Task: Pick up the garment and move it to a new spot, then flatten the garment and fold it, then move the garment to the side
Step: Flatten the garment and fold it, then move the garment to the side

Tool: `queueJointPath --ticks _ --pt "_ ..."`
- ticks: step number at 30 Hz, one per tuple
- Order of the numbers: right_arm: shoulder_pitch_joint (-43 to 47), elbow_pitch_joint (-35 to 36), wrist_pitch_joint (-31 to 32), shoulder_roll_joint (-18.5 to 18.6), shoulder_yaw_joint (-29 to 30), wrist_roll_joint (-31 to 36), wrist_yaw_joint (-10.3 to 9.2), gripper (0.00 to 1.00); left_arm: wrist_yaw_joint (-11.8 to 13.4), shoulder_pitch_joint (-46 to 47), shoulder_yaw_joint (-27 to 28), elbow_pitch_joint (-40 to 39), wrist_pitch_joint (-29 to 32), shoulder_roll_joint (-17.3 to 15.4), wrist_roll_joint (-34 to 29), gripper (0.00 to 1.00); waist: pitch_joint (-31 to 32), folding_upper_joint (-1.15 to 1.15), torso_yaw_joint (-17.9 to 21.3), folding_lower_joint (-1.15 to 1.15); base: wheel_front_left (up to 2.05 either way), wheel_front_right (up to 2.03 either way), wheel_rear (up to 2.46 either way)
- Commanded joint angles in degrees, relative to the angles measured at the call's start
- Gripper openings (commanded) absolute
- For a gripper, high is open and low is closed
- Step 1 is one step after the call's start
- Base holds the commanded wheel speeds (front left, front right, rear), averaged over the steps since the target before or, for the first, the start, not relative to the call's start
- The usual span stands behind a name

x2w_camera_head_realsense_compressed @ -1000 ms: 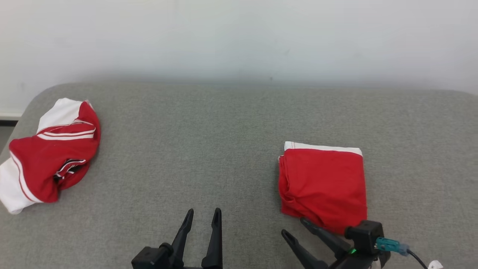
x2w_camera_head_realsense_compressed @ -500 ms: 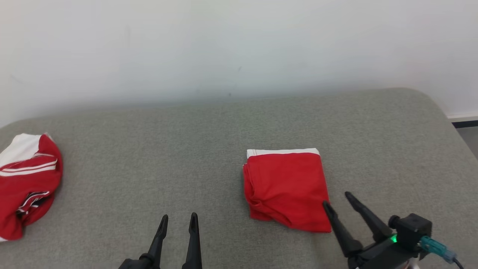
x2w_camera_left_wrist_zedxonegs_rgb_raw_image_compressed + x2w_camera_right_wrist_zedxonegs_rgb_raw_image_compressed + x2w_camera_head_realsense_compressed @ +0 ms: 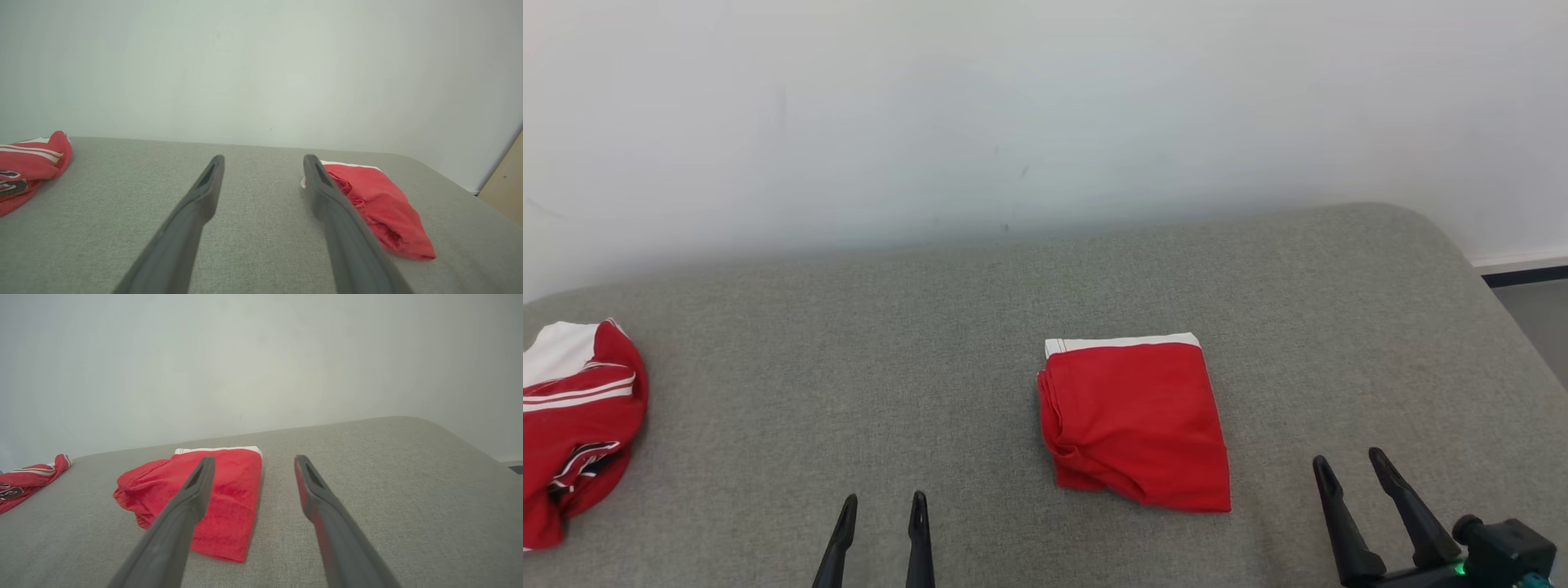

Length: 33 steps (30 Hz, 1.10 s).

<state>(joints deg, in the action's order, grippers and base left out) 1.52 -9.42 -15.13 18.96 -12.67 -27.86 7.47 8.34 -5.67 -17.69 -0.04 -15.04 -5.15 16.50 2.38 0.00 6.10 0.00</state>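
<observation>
Jaws gape; folded garment (image 3: pixel 1134 423) lies well apart from crumpled garment (image 3: pixel 574 425).

The crumpled red-and-white garment (image 3: pixel 572 416) at the left runs off the head view's left edge, its dark print too small to read. The bottom edge cuts off the left gripper (image 3: pixel 884 496) below its fingers and the right gripper (image 3: pixel 1347 457) through its body. In each wrist view a finger hides part of the folded red garment (image 3: pixel 1135 420).

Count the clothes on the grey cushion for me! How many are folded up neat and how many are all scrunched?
Folded red garment: 1
Scrunched red-and-white garment: 1
Total: 2
</observation>
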Motion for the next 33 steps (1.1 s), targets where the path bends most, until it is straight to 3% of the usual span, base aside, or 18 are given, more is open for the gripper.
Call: queueJointPath --ticks 1,13,24,33 --pt "0.93 0.31 -0.07 -0.50 0.55 0.26 0.07 1.00 -0.40 -1.03 0.41 -0.04 -0.12 0.21 -0.87 1.00 0.12 0.00 -0.13 0.00 0.00 0.00 0.00" --pt "2.71 -0.19 -0.07 -0.94 2.98 0.33 0.07 1.00 -3.14 -2.84 2.60 0.88 -0.12 1.65 -5.11 1.00 0.83 0.00 -0.46 0.00 0.00 0.00 0.00" --pt "0.60 -1.90 -0.07 -0.68 3.01 -1.21 0.07 1.00 -3.70 -2.28 2.17 1.17 -0.12 2.20 -6.85 1.00 -0.05 0.00 -1.73 0.00 0.00 0.00 0.00" --pt "-4.65 -7.43 -0.07 0.98 -2.48 -5.42 0.07 1.00 -3.53 -0.92 0.82 1.67 -0.12 2.26 -8.85 1.00 -2.75 0.00 -4.76 0.00 0.00 0.00 0.00"
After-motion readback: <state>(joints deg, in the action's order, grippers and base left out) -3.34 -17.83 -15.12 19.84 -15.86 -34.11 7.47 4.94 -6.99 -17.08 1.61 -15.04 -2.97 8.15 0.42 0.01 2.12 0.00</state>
